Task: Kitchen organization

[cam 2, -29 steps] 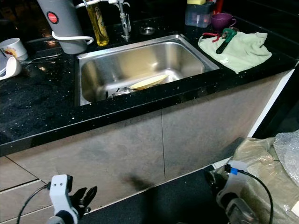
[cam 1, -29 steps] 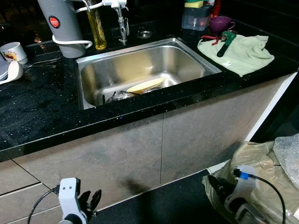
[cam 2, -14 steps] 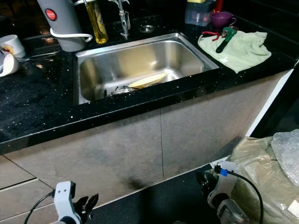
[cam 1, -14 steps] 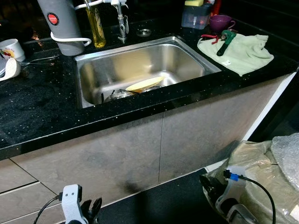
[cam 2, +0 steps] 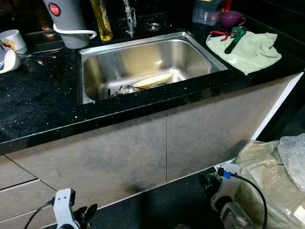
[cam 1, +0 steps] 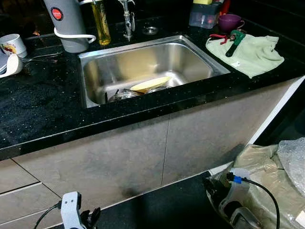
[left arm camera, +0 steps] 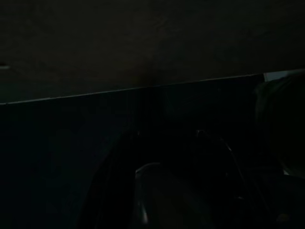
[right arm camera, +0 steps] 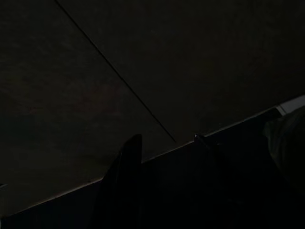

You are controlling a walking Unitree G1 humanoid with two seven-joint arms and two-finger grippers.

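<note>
On the black speckled surface [cam 1: 43, 109], a steel sink [cam 1: 190, 57] is set in near the middle, and inside it a pale yellow plate [cam 1: 150, 84] lies tilted over some metal dishes [cam 1: 123, 95] at the near wall. Behind the sink stands a faucet [cam 1: 127, 21], with a bottle of yellow liquid [cam 1: 100, 21] just beside it and a grey appliance with a red badge and a white cord [cam 1: 66, 24] further to the robot's left. At the far left edge are a white cup and a white ladle. To the right of the sink, a pale green cloth [cam 1: 252, 52] lies spread on the surface with a green-handled tool [cam 1: 233, 40] on it; behind it sit a purple cup [cam 1: 230, 21] and a clear container [cam 1: 204, 16]. Grey cabinet doors [cam 1: 143, 157] run below. A crumpled plastic bag [cam 1: 271, 176] sits on the floor at the right.

Both arms hang low in front of the cabinet: the left gripper [cam 1: 90, 218] near the floor at the left, the right gripper [cam 1: 212, 187] just beside the bag. Both pairs of jaws are open, though the wrist views are nearly black.
</note>
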